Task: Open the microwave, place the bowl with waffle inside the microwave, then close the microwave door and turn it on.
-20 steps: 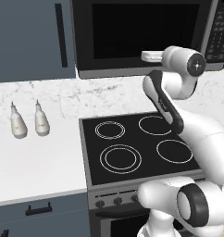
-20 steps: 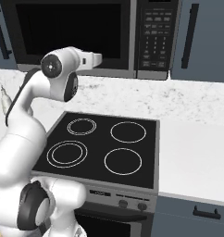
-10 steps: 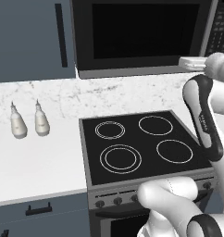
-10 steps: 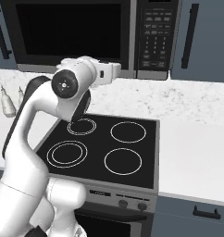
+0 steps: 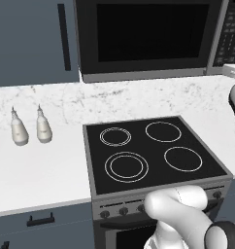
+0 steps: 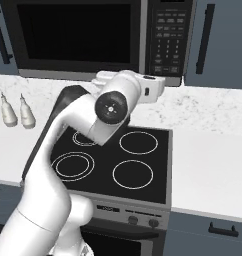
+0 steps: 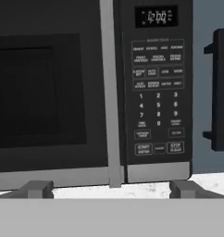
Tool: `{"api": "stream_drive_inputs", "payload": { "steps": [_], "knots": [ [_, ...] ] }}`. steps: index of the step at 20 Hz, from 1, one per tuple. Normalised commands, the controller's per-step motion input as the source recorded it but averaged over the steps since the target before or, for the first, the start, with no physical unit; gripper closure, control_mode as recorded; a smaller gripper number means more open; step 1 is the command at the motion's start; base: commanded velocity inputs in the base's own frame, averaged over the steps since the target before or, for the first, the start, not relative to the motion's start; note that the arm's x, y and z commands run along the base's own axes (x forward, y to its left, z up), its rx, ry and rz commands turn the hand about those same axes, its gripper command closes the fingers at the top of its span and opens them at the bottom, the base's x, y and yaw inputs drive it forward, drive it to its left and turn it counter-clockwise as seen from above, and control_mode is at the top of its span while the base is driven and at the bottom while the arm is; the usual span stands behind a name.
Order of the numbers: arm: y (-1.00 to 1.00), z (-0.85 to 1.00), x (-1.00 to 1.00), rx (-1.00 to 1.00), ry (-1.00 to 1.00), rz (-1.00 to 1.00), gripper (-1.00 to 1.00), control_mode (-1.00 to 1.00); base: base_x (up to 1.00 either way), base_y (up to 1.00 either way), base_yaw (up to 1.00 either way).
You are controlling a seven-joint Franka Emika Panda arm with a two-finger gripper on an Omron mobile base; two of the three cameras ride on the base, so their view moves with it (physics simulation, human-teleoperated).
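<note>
My gripper (image 7: 111, 189) is spread wide, empty, facing the microwave (image 7: 93, 88) set above the stove's (image 5: 153, 151) back edge. Its long axis runs horizontal; door (image 7: 49, 92) shut, keypad (image 7: 158, 97) right. One microwave, two bottles (image 5: 29, 127) on the counter (image 5: 37, 170).

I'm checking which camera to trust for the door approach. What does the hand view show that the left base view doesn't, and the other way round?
Hand view alone: the lit clock display above the microwave's button keypad panel, a black cabinet handle to its right, and the open gripper's two dark fingertips at the bottom.

Left base view alone: the black four-ring stovetop, two pale bottles on the white marble counter, and a blue-grey cabinet door left of the microwave.

Both: the black-and-steel microwave with its dark glass door shut.
</note>
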Motion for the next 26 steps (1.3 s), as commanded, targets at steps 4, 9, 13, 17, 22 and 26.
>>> {"api": "stream_drive_inputs", "payload": {
  "steps": [4,9,13,17,22,26],
  "knots": [
    [-0.71,-0.01,0.0,0.0,0.0,0.0,-1.0,-1.0,0.0,0.0,0.0],
    [-0.53,-0.07,0.0,0.0,0.0,0.0,-1.0,-1.0,0.0,0.0,0.0],
    [-0.3,-0.01,0.0,0.0,0.0,0.0,-1.0,-1.0,0.0,0.0,0.0],
    [-0.25,0.0,0.15,0.0,0.0,0.0,-1.0,-1.0,0.0,0.0,0.0],
    [-0.17,-0.01,0.34,0.0,0.0,0.0,-1.0,-1.0,0.0,0.0,0.0],
    [-0.04,-0.17,0.37,0.0,0.0,-0.01,-1.0,-1.0,0.0,0.0,0.0]
  ]
}}
